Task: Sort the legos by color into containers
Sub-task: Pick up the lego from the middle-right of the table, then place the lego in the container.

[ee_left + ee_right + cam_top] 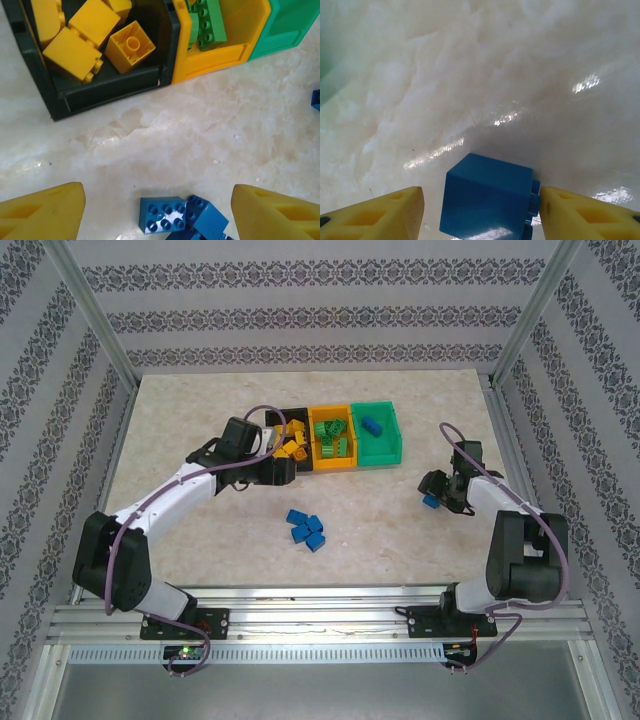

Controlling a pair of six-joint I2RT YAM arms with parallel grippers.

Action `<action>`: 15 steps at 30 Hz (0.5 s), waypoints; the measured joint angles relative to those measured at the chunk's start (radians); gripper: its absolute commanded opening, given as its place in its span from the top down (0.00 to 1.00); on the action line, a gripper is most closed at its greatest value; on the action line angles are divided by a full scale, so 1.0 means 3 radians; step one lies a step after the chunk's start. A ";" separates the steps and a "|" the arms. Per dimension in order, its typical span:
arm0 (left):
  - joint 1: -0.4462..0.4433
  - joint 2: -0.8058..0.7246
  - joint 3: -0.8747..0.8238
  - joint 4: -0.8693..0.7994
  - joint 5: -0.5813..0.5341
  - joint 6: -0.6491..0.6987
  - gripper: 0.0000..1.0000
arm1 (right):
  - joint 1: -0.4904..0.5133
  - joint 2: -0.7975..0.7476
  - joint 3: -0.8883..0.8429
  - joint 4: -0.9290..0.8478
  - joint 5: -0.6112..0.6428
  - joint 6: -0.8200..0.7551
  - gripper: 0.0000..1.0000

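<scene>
Lowest in the top view of all the legos, a loose pile of blue bricks (pixel 306 528) lies on the table (pixel 200 540), below the centre of the frame and well apart from the bins. It looks unsorted, probably waiting to go to the bin that already holds blue. In the left wrist view the same pile (pixel 162 215) sits at the bottom edge, glossy and studs up.

At the right of the top view, the right gripper (pixel 433 498) has one blue brick (pixel 430 503) at its tip. In its wrist view the right gripper (pixel 481 192) straddles this brick (pixel 487 200), a smooth-sided block with studs on its right side. A slim gap shows on the left, so I cannot tell whether the fingers clamp it or only bracket it.

Higher up, the left gripper (pixel 288 470) hangs at the front of the black bin (pixel 272 418). Its fingers (pixel 45 212) stand wide apart with nothing between them.

Farthest, in the upper middle, stand the joined containers. The black bin holds yellow bricks (pixel 292 445), the orange-yellow bin (pixel 330 462) holds green bricks (pixel 335 435), and the green bin (pixel 385 452) holds a lone blue brick (pixel 371 425). So each colour has its own bin, though not a matching one.
</scene>
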 measured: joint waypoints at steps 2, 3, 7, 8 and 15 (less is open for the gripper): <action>0.0014 -0.0069 -0.0130 0.0032 0.0003 -0.0024 0.23 | 0.0027 0.0088 0.0031 -0.0031 -0.0014 -0.0023 0.42; 0.0024 -0.0086 -0.0184 0.0048 0.0003 -0.0032 0.23 | 0.0046 0.0128 0.0043 -0.0037 -0.0018 -0.0036 0.45; 0.0050 -0.0118 -0.0356 0.0072 -0.0008 -0.0060 0.23 | 0.0131 0.0191 0.0098 -0.0061 -0.0041 -0.0095 0.59; 0.0057 -0.0132 -0.0390 0.0074 -0.0011 -0.0067 0.23 | 0.0151 0.0195 0.0118 -0.0065 -0.0042 -0.0099 0.60; 0.0139 -0.0331 -0.0523 0.0074 -0.0034 -0.0083 0.23 | 0.0429 0.0197 0.0429 -0.0221 -0.0069 -0.0100 0.60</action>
